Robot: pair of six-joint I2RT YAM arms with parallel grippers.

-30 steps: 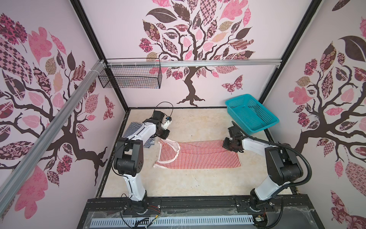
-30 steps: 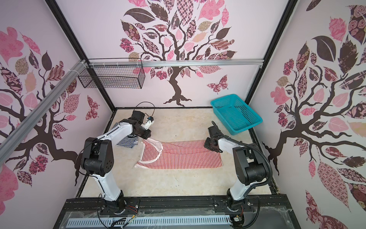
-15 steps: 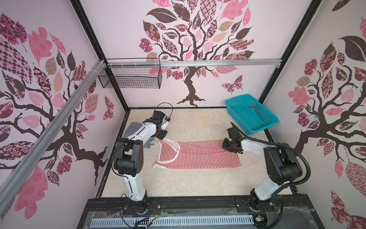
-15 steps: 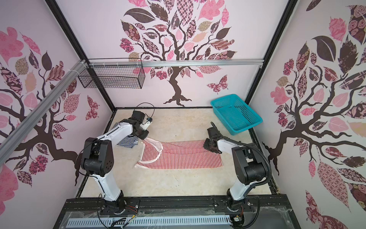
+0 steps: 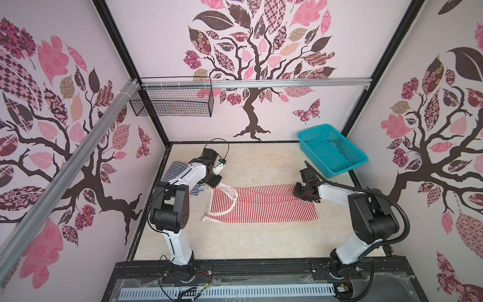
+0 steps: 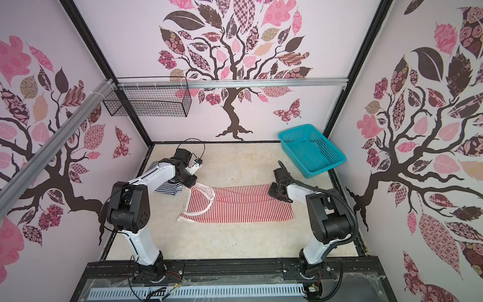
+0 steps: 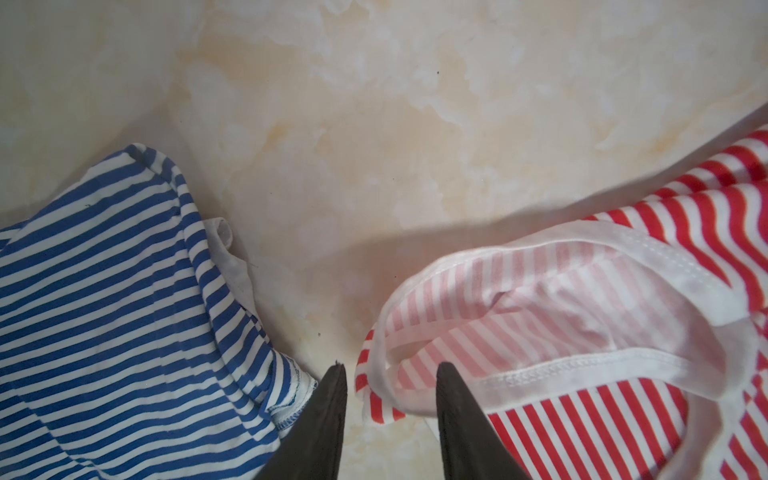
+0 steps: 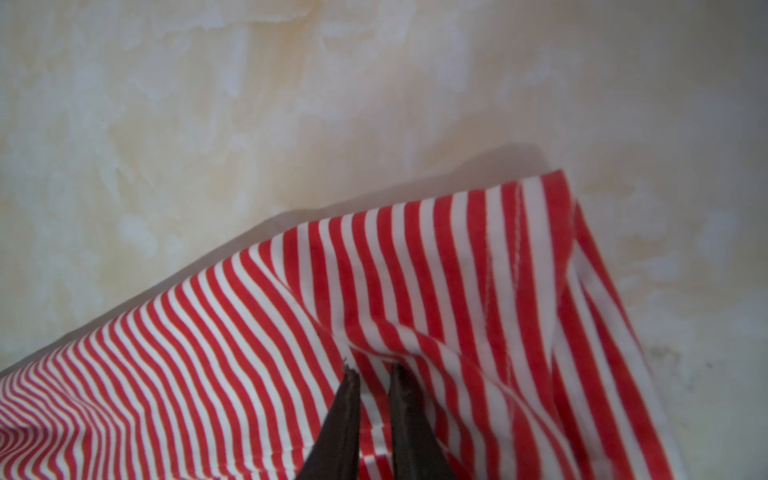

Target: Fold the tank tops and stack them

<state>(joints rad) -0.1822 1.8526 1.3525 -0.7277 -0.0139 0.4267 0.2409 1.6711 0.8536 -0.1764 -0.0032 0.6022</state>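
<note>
Orientation of the red-and-white tank top [image 5: 261, 206] [image 6: 240, 206]: it lies flat near the middle of the table [image 5: 235, 243], long axis running from the left arm's side to the right arm's side. Neck and pale-edged straps point toward the left arm and the hem toward the right arm. Its stripes run across that axis. The far edge of the body shows shallow wrinkles.

The navy-and-white tank top [image 5: 175, 170] [image 6: 167, 188] lies folded at the table's far left. It is partly hidden under the left arm and sits just beside the red top's straps, with bare table between them in the left wrist view [image 7: 104, 291].

Left gripper [image 5: 213, 184] [image 7: 390, 370]: jaws parted and low over the table, with one shoulder strap of the red top [image 7: 582, 291] lying between the fingers.

Right gripper [image 5: 296, 192] [image 8: 372, 370]: jaws nearly together, pinching a raised ridge of the red top [image 8: 291, 332] near its far hem corner.

Labels: a pale cloth tab [image 7: 232, 257] protrudes at the navy top's edge. Whether it carries print cannot be told.

The teal basket [image 5: 332, 149] stands at the far right, well apart from both tops.
</note>
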